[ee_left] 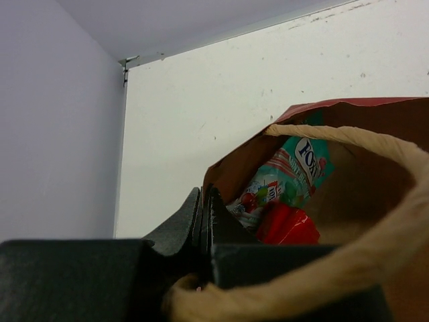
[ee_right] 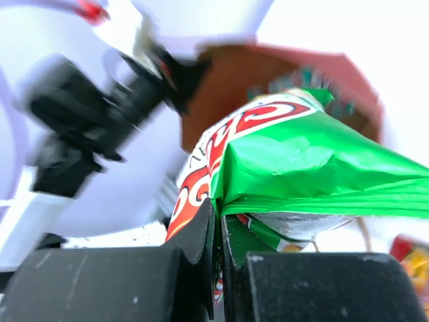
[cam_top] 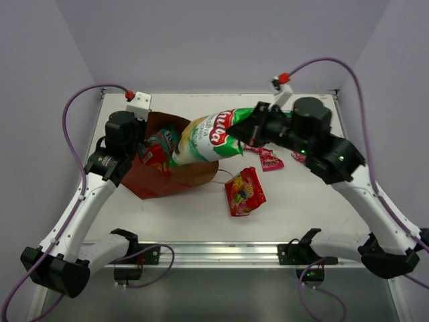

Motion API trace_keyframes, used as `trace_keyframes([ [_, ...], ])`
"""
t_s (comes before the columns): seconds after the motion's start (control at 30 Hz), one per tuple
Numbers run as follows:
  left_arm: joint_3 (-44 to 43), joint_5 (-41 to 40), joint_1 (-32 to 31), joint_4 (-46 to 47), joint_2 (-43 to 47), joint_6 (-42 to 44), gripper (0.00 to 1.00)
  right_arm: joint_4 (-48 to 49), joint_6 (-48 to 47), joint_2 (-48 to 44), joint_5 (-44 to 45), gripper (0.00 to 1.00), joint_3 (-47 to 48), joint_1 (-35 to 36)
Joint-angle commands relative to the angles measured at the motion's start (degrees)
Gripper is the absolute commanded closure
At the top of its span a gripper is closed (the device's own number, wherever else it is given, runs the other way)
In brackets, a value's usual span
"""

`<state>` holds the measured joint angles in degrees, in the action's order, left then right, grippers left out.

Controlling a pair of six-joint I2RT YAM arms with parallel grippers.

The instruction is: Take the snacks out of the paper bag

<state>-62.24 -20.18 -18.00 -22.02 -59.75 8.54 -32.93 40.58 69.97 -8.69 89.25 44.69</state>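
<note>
The left pincer, pressed together on the paper bag rim, likely anchors it; the right pincer pinches the green chip bag, half-out toward three o'clock.

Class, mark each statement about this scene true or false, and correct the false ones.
1. The right gripper is shut on the chip bag. True.
2. The paper bag stands upright. False: it lies on its side.
3. A teal packet is inside the paper bag. True.
4. The left gripper is open. False: it is shut.
5. The red candy bag is inside the paper bag. False: it lies on the table, outside the paper bag.
</note>
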Motion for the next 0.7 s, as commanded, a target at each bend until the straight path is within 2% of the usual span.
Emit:
trace_keyframes([
  [0.0,-0.52,-3.02,0.25,3.04,1.21,-0.45,1.00,-2.58,-4.98,-6.42,-3.95,1.00,3.38,-5.64],
  [0.07,-0.60,-3.11,0.25,2.95,0.95,-0.62,1.00,-4.06,-6.99,-9.31,-3.62,1.00,4.69,-9.51],
  [0.2,-0.95,-2.41,0.25,2.86,0.68,-0.97,1.00,-4.43,-9.99,-12.05,4.45,1.00,5.93,-14.79],
  [0.3,-1.04,-1.61,0.33,2.60,0.95,-1.15,1.00,-2.24,-12.97,-11.01,14.73,1.00,5.76,-18.40],
  [0.33,-1.04,-1.52,0.25,2.51,1.12,-1.24,1.00,-0.66,-13.59,-10.48,18.84,1.00,4.36,-21.19],
  [0.5,-1.40,1.02,0.25,1.63,1.82,-2.38,1.00,13.92,-12.46,-2.77,23.45,1.00,-1.79,-31.14],
  [0.67,-1.57,3.83,0.33,0.75,2.09,-3.44,1.00,24.73,-5.27,7.88,26.96,1.00,-2.86,-38.53],
])
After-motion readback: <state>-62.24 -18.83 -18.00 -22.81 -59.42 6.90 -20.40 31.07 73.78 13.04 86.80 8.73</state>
